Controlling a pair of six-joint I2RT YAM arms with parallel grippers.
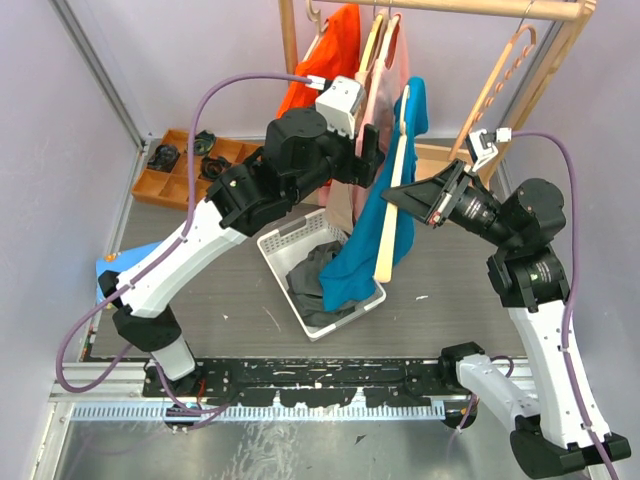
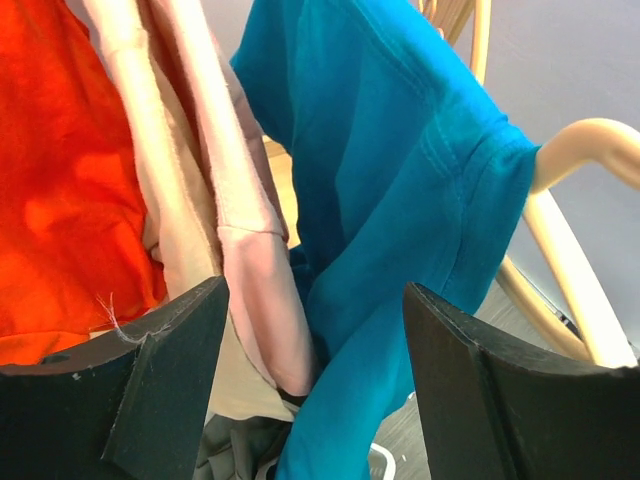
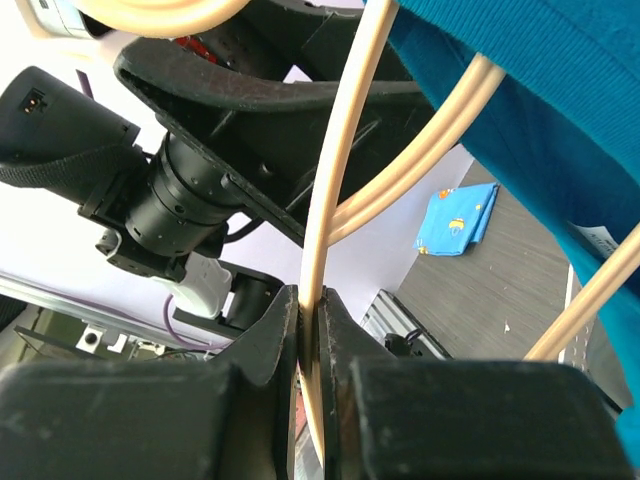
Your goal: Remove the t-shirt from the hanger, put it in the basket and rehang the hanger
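Note:
A teal t-shirt (image 1: 382, 215) hangs on a pale wooden hanger (image 1: 393, 205), which is off the rail and tilted above the basket. My right gripper (image 1: 398, 196) is shut on the hanger's bar (image 3: 318, 290). My left gripper (image 1: 372, 150) is open, its jaws on either side of the teal t-shirt (image 2: 400, 200) and a pink garment's sleeve (image 2: 255, 280), touching neither firmly. One hanger arm (image 2: 590, 145) pokes out of the shirt's sleeve. The shirt's lower end droops into the basket.
A white basket (image 1: 285, 245) with grey clothes stands under the shirt. An orange shirt (image 1: 322, 62) and a pink shirt (image 1: 388, 60) hang on the wooden rack (image 1: 440, 8). An empty hanger (image 1: 505, 75) hangs at right. A wooden tray (image 1: 180, 165) is back left, a blue cloth (image 1: 108, 272) at left.

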